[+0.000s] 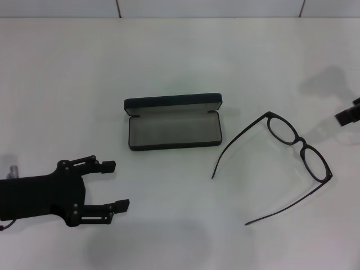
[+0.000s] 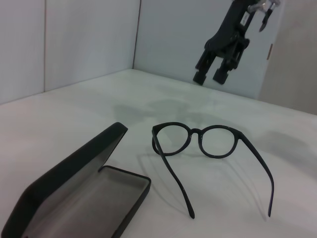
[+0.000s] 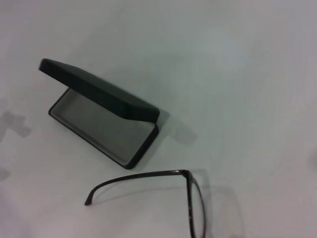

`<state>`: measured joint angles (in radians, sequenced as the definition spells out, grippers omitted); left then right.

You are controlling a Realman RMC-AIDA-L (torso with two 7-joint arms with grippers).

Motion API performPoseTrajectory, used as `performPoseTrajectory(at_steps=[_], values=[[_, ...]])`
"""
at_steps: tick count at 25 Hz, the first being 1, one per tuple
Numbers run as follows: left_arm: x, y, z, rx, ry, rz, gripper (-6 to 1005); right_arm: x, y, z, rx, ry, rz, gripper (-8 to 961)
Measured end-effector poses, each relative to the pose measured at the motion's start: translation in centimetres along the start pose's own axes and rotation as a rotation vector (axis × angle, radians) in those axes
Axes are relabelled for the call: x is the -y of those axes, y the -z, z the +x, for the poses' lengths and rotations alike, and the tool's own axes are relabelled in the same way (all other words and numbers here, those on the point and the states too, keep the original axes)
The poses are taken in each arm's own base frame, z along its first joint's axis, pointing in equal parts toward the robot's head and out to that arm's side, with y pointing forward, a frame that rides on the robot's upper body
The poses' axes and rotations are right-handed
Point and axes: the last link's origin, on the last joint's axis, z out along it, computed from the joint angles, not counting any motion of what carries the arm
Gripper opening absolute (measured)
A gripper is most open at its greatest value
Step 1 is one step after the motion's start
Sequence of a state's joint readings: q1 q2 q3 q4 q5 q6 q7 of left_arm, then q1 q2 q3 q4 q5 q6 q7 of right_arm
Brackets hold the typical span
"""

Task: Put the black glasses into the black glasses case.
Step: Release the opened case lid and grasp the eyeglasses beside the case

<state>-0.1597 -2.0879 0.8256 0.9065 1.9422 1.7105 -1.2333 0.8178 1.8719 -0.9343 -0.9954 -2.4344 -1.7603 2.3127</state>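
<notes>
The black glasses case [image 1: 173,126] lies open in the middle of the white table, its lid up at the far side and the grey lining showing. The black glasses [image 1: 298,146] lie to its right with both temple arms unfolded toward the near left. My left gripper [image 1: 115,185] is open and empty, low at the near left, well apart from the case. Only a tip of my right gripper [image 1: 350,115] shows at the right edge; in the left wrist view it [image 2: 210,77] hangs in the air beyond the glasses [image 2: 208,144], with a gap between its fingers. The case [image 3: 99,119] and one lens [image 3: 193,208] show in the right wrist view.
The white table [image 1: 67,84] reaches back to a pale wall [image 1: 197,7]. Shadows of the arms fall on the table at the far right.
</notes>
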Motion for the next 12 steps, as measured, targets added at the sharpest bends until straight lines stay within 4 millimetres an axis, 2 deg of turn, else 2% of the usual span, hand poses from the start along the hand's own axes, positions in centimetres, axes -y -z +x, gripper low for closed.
performPoseTrajectory(at_steps=[8, 12], values=[[0.3, -0.3, 0.5, -0.004, -0.014, -0.008, 880, -2.4, -3.5, -2.8, -0.090, -0.038, -0.043, 751], [0.4, -0.3, 0.6, -0.004, -0.018, -0.006, 880, -3.2, -5.6, -3.0, -0.150, -0.026, -0.029, 750]])
